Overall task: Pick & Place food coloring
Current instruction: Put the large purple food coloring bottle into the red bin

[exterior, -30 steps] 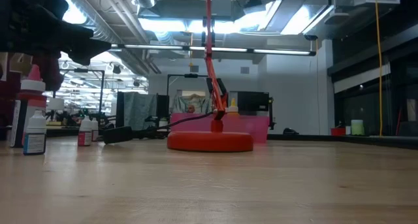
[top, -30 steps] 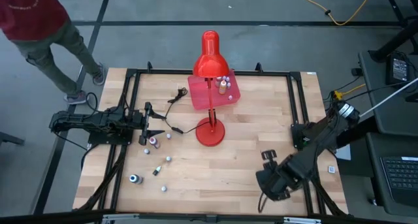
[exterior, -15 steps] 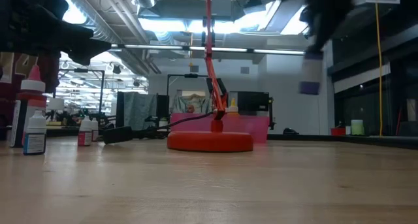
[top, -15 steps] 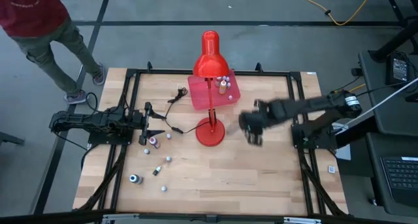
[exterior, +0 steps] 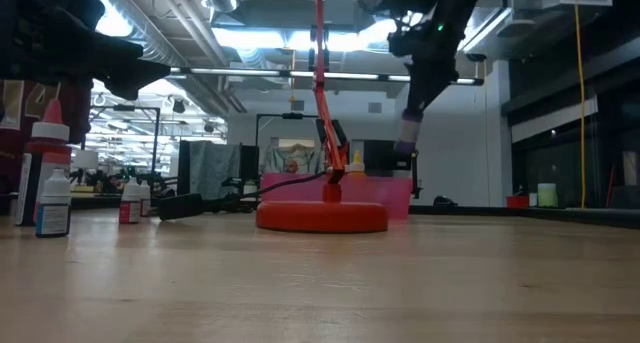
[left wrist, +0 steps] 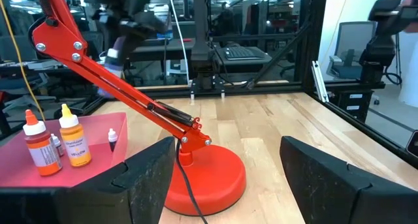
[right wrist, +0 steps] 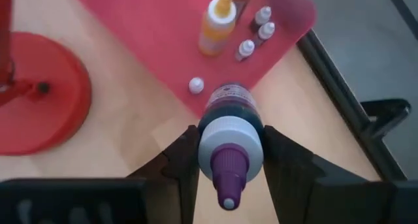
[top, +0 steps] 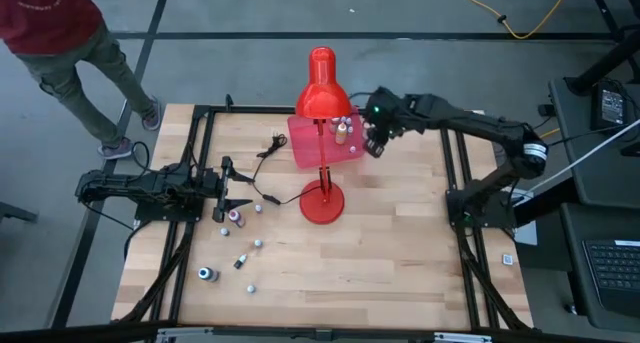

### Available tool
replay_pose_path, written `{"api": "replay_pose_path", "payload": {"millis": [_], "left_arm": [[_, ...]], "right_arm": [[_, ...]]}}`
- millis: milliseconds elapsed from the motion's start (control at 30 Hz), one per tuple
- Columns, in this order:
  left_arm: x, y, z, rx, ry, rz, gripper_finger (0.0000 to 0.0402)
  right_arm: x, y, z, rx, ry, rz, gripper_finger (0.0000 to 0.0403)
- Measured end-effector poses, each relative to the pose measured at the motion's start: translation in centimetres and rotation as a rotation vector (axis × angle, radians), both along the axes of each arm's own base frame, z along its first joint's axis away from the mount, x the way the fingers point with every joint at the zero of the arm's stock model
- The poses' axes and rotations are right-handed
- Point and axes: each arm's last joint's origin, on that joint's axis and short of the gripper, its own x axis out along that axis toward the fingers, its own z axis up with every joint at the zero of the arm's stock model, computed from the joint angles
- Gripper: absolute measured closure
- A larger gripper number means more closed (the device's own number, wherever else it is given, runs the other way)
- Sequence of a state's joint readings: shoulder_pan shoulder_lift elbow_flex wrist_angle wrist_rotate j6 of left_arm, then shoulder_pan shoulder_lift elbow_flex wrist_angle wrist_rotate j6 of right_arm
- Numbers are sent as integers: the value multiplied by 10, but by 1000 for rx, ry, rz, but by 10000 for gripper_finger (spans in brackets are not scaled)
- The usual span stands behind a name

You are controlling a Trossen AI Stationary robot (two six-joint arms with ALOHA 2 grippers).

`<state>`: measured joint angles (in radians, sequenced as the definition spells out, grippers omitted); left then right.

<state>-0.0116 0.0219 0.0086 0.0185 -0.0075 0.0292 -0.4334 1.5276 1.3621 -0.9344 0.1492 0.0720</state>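
My right gripper hangs above the right edge of the pink tray, shut on a small food coloring bottle with a white cap, purple tip and dark body. Several more bottles stand upright in the tray, and others stand or lie on the table's left part. My left gripper rests level and open at the table's left, fingers wide apart, facing the red lamp's base. My right gripper pinches the bottle at its white cap, one finger on each side. The fingers slant down from the table's right side. The bottle hangs below them, lifted clear, body pointing down toward the tray, tip toward the wrist.
The red desk lamp stands mid-table, its base just near of the tray and its head over the tray's far edge. A black cord runs left from the base. A person stands beyond the far left corner.
My right gripper has swept from the table's near right corner toward the far edge and leftward, rising a little and rolling as it went, carrying the bottle clear of the table to above the tray's right edge. The bottles on the table have stayed put.
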Motion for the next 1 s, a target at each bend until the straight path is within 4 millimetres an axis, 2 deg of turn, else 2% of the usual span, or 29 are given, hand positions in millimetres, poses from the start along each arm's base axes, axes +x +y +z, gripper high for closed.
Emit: {"api": "replay_pose_path", "payload": {"millis": [133, 433, 733, 1000], "left_arm": [[0, 0, 0, 0, 0, 0, 128], [0, 0, 0, 0, 0, 0, 130], [0, 0, 0, 0, 0, 0, 130], [0, 0, 0, 0, 0, 0, 128]], "right_arm": [[8, -17, -11, 11, -18, 27, 262], [25, -30, -40, 39, 46, 113, 262], [43, -57, -41, 47, 39, 118, 262], [48, -61, -56, 90, 74, 150, 262]]}}
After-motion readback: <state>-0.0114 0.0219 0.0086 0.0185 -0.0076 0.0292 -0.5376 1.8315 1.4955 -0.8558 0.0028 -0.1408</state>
